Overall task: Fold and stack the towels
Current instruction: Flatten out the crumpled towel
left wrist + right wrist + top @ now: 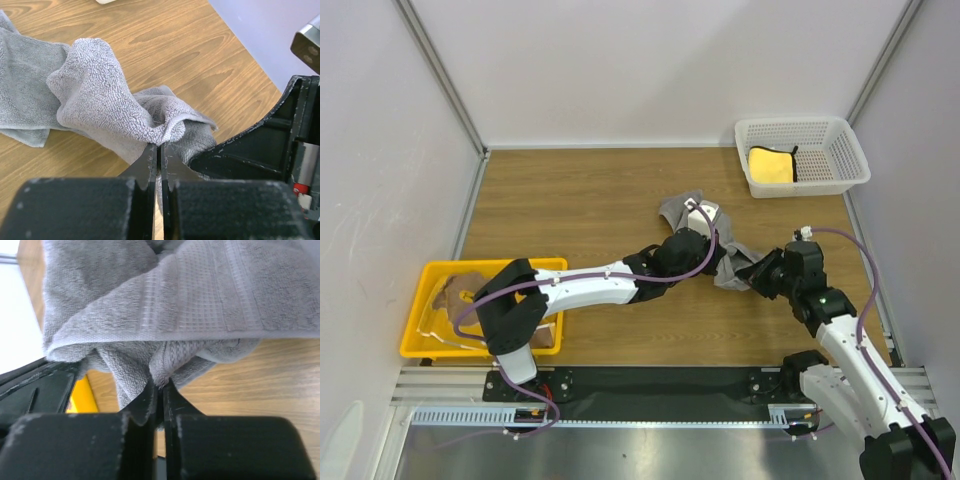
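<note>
Left pincer [159,150], right pincer [160,387] pinching bunched grey towel [100,90], ribbed border

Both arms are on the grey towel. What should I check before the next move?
1. Left fingers shut on grey towel: ok.
2. Right fingers shut on it: ok.
3. Towel flat between the two grips: not ok, it is bunched and twisted.
4. Grips at towel corners: cannot tell, folds hide the edges.
5. Yellow towel out of basket: not ok, it lies inside.
</note>
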Robot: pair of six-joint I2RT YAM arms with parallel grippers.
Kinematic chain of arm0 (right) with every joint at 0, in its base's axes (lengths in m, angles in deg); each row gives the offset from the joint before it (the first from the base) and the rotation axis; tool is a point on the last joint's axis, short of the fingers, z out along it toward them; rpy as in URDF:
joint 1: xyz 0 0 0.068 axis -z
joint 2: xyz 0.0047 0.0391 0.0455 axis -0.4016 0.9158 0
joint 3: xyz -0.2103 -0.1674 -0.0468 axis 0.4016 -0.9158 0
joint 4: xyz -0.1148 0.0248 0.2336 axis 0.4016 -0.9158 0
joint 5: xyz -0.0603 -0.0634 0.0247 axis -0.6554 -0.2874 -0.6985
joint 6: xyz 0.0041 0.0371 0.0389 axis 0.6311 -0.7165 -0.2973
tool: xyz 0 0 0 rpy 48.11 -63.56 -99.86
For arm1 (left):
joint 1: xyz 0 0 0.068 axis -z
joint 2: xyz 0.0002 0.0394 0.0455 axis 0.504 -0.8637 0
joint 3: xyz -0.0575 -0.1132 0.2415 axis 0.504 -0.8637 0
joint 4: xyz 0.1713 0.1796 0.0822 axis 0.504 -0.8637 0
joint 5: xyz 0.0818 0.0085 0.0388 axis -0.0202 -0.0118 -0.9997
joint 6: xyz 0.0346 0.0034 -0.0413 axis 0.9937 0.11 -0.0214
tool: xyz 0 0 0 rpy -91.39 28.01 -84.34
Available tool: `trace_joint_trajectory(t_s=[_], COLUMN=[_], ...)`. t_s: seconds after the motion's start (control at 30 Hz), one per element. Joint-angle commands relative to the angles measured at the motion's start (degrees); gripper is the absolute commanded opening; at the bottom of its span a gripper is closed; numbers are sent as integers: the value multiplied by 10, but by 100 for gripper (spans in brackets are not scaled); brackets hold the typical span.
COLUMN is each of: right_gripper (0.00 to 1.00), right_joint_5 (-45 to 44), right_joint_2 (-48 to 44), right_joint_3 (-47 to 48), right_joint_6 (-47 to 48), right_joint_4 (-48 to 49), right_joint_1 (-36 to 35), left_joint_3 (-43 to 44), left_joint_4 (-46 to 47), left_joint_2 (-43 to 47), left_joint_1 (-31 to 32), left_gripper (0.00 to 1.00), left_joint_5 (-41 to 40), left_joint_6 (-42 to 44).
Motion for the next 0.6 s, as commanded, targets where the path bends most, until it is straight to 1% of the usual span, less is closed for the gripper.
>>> trace_joint_trajectory(t_s=[0.0, 0.07, 0.1, 0.2, 0.3, 0.33, 0.43, 0.57], right_gripper=[0, 0, 0, 0, 0, 0, 0, 0], right_joint_5=[-46, -65, -70, -66, -56, -57, -63, -65], right_joint_2=[13, 18, 24, 35, 53, 56, 61, 80], right_joint_3=[18, 29, 31, 34, 41, 45, 58, 74], right_joint_6=[18, 34, 39, 50, 68, 75, 100, 127], right_joint_4=[-5, -22, -25, -22, -21, -21, -25, -29], right_joint_1=[-3, -1, 2, 14, 38, 52, 71, 112], left_joint_3=[-2, -4, -3, 2, -13, -20, -48, -59], left_joint_4=[15, -4, -13, -62, -96, -102, -123, -200], left_joint_2=[41, 58, 82, 122, 181, 216, 265, 337], left_joint_1=[-4, -12, -17, -51, -124, -138, -180, -225], left_gripper=[0, 0, 0, 0, 0, 0, 0, 0], left_joint_5=[-22, -48, -56, -83, -87, -89, -121, -168], left_joint_6=[-13, -7, -1, -5, -15, -15, -7, -10])
